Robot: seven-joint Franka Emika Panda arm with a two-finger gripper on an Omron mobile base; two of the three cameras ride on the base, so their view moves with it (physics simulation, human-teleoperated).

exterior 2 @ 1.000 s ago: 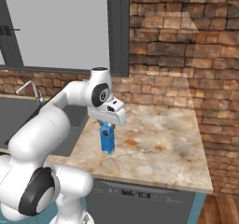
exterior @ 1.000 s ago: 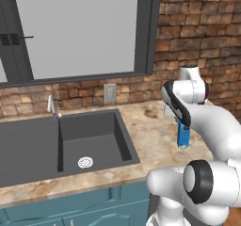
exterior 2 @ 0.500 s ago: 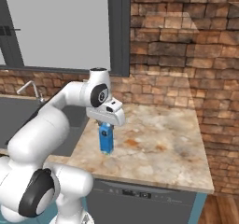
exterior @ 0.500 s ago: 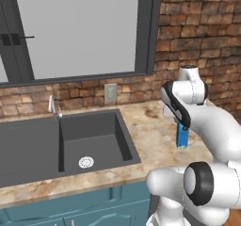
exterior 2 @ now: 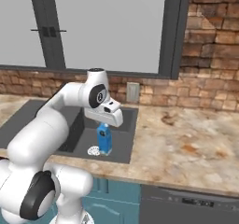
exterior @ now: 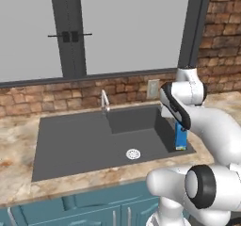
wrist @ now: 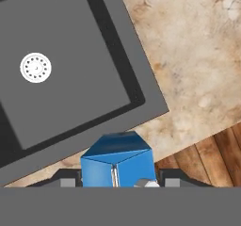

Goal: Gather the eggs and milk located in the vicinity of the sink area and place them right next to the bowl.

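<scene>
While the milk hangs in the claw, the carrying step is under way.
The claw (exterior 2: 106, 125) is clamped on the blue milk carton (exterior 2: 104, 140), holding it upright over the sink (exterior: 84, 142) by its right edge, drain (wrist: 36, 68) below. Next it likely needs travel across the desk (exterior 2: 186, 143) toward the bowl, keeping the carton level.

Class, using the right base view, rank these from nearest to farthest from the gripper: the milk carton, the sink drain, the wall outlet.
1. milk carton, directly under the gripper, apparently held.
2. sink drain, just beside the carton's base, in the basin.
3. wall outlet, up on the brick wall behind.
</scene>
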